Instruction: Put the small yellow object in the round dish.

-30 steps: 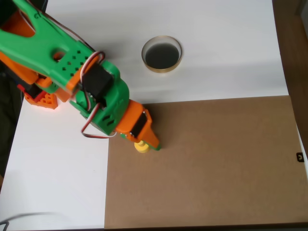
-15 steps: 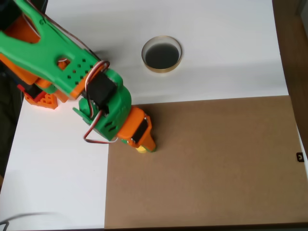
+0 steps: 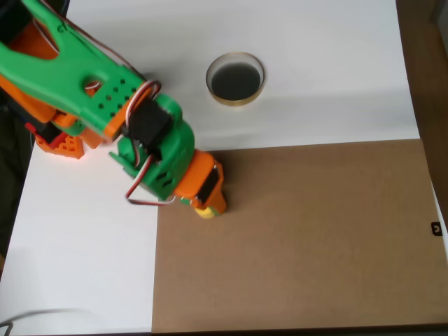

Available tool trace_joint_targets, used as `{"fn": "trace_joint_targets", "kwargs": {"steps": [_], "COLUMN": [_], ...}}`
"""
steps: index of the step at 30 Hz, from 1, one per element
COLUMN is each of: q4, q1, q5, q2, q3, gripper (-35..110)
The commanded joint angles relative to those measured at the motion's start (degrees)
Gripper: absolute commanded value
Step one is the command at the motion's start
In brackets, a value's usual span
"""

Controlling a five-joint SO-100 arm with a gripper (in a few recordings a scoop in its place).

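Yellow piece (image 3: 205,212) directly under gripper (image 3: 210,206) tip — grip state unclear; dish (image 3: 236,78) lies well up-frame, slightly right.

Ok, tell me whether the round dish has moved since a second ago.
No. The round dish sits at the same spot on the white sheet, equally far above the brown board's top edge.
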Motion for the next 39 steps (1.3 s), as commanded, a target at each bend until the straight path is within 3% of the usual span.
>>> {"fn": "trace_joint_targets", "kwargs": {"steps": [1, 12, 22, 29, 39], "q4": [5.0, 14.8, 13.5, 5.7, -3.3], "q1": [-4.9, -27.2, -47.2, -53.0, -49.0], "q5": [-1.9, -3.6, 1.5, 4.5, 4.1], "q2": [6.9, 12.0, 13.4, 14.2, 11.8], "q3": [-6.6, -13.1, -9.9, -1.2, 6.9], "gripper": [0, 0, 0, 0, 0]}}
